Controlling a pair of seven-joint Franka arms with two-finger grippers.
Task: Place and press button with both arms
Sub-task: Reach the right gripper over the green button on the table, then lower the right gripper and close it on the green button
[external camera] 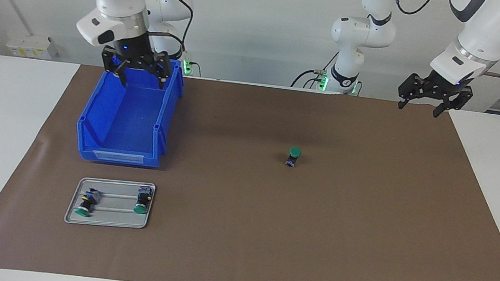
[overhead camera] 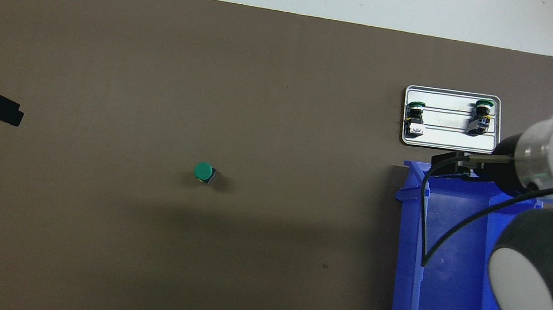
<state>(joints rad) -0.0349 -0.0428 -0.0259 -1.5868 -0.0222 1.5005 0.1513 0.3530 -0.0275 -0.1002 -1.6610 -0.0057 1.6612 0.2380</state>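
Observation:
The button (external camera: pixel 294 157) (overhead camera: pixel 205 172) stands alone on the brown mat near the middle of the table, its green cap up and its black body with the terminal block below. No gripper touches it. My right gripper (external camera: pixel 142 81) hangs open and empty by the end of the blue bin (external camera: pixel 92 116) nearest the metal tray. My left gripper (external camera: pixel 418 109) is open and empty in the air over the mat's side at the left arm's end. In the overhead view the right arm's wrist hides most of its gripper.
A small metal tray (external camera: pixel 111 220) (overhead camera: pixel 446 141) holding two more green-capped buttons lies on the mat, farther from the robots than the bin (overhead camera: pixel 409 249). The brown mat (external camera: pixel 266 238) covers most of the white table.

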